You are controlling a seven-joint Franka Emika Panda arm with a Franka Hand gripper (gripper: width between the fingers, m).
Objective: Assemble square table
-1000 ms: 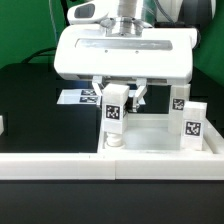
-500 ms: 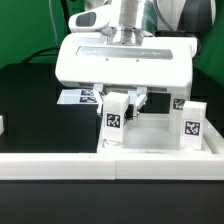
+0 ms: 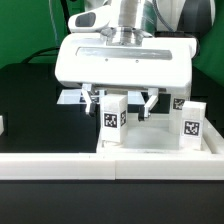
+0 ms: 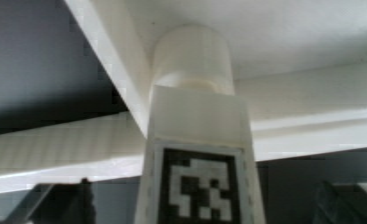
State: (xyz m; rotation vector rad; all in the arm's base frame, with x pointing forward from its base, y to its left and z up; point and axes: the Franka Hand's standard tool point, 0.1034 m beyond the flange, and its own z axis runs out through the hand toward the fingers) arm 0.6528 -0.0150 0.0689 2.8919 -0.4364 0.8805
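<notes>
The white square tabletop (image 3: 150, 137) lies on the black table behind the rail. A white leg (image 3: 110, 117) with a tag on its side stands upright in the tabletop's near corner, on the exterior view's left. My gripper (image 3: 121, 106) hangs over it, open, with a dark finger (image 3: 94, 102) on each side of the leg and a gap on both sides. In the wrist view the leg (image 4: 198, 120) fills the middle between my gripper (image 4: 206, 205) fingers, its tip against the tabletop corner (image 4: 304, 60). Two more legs (image 3: 188, 122) stand on the right side.
A long white rail (image 3: 110, 166) runs across the front. The marker board (image 3: 72, 97) lies flat behind the tabletop on the exterior view's left. A small white part (image 3: 2, 126) shows at the left edge. A green wall stands behind.
The fingers have spread apart and let go of the leg. The leg stays upright in the corner.
</notes>
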